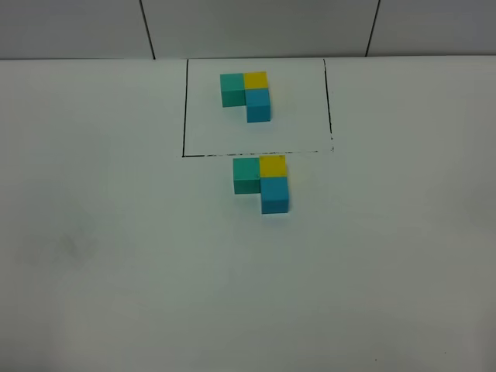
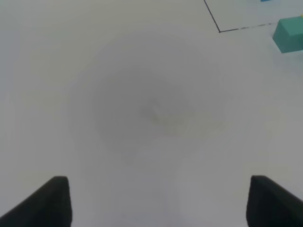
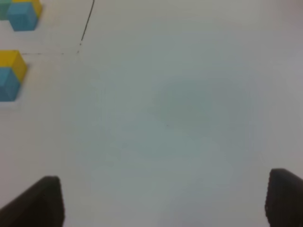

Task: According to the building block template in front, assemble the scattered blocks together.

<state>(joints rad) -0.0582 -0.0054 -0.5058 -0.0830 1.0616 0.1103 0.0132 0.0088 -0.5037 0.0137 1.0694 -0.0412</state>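
Note:
The template is a black-lined rectangle at the back of the table framing an L of a teal-green, a yellow and a blue cube. Just in front of its front line, the three loose cubes sit joined in the same L: teal-green, yellow, sky-blue. The teal-green one shows in the left wrist view; the yellow and blue ones show in the right wrist view. My left gripper and right gripper are open, empty, over bare table; neither shows in the exterior view.
The white table stretches wide around the blocks. A wall with dark seams stands behind the table's back edge.

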